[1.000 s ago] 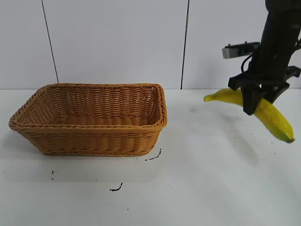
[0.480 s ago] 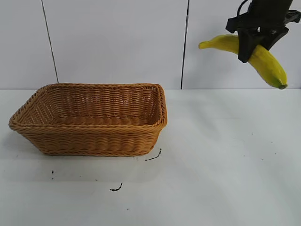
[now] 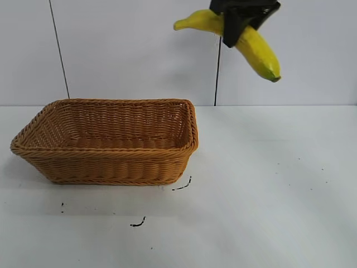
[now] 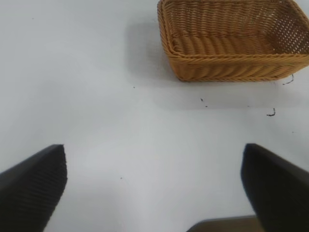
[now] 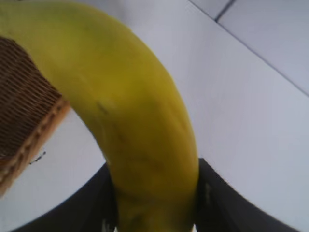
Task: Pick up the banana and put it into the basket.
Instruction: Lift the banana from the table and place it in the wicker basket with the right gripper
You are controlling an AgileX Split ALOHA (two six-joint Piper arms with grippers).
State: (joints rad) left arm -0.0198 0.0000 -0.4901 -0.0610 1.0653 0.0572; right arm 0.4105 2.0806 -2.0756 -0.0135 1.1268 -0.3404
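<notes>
The right gripper, high above the table, is clamped around the middle of the banana, whose stem end juts out to one side of the claw while its green-tipped end slopes down on the other. The basket sits on the table well below the claw, off toward the stem side. The left gripper hangs over bare table with its fingers spread wide, the basket well ahead of it.
</notes>
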